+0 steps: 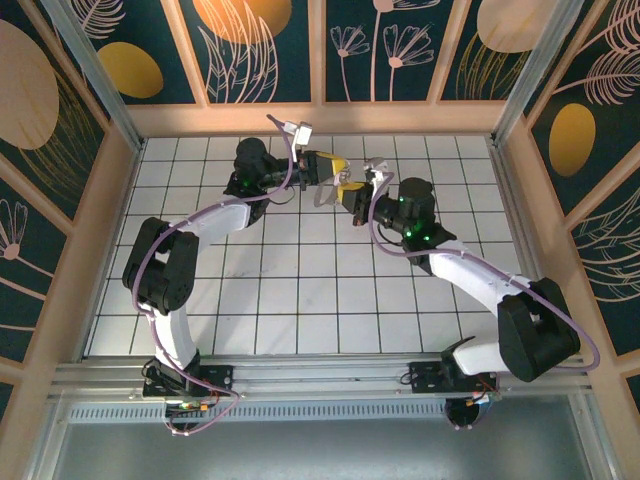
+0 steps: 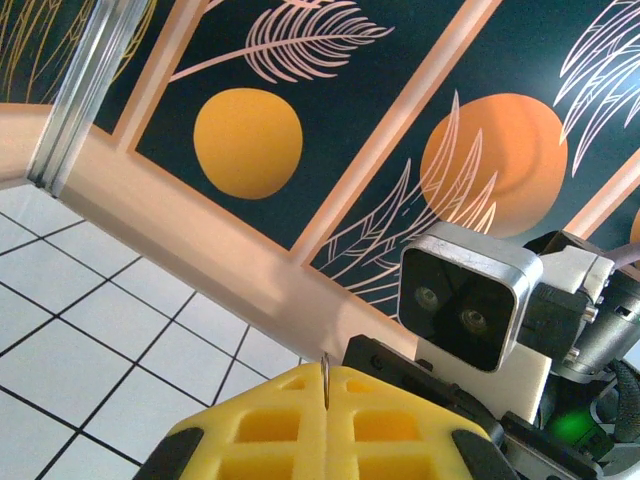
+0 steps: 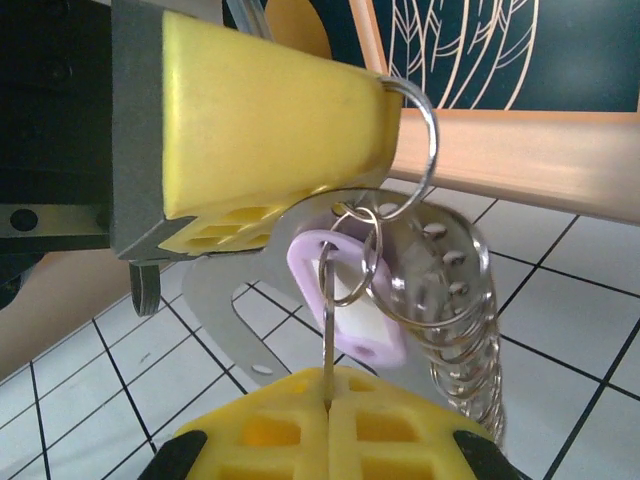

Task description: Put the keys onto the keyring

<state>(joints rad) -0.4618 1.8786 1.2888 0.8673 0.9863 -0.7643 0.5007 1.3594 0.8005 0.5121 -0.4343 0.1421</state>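
Two tight pinches: steady thin silver oval keyring (image 3: 432, 130) in left end effector (image 2: 326, 400); thread slowly with right end effector (image 3: 327, 405), clamped on thin metal strip (image 3: 327, 340) at tiny lilac key (image 3: 375, 340) tag.

The key (image 3: 350, 305) tag is lilac with a white label; the keyring (image 3: 434, 150) is silver-grey. The left gripper (image 2: 325, 385) and right gripper (image 3: 328, 405) have yellow jaws. The bench (image 1: 300, 290) is white-tiled with dark lines; the walls (image 2: 340, 110) are dark teal with orange discs.
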